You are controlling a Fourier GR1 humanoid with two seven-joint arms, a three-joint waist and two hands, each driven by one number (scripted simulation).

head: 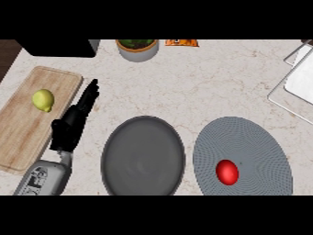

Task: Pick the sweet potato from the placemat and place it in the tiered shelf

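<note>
Left hand [74, 120]: fingers straight, holding nothing. Sweet potato [227, 172] far to its right on placemat [254, 137]; my reach risks clipping plate [143, 156] between.

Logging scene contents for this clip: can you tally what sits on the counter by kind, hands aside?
Food items: 2 (red sweet potato, yellow lemon)
Mats and boards: 2 (grey placemat, wooden cutting board)
Plates: 1 (grey plate)
Shelves: 1 (white tiered shelf)
Potted plants: 1 (plant pot)
Orange packets: 1 (packet, mostly cut off)
Box-like objects: 1 (black object)
Total: 9
</note>
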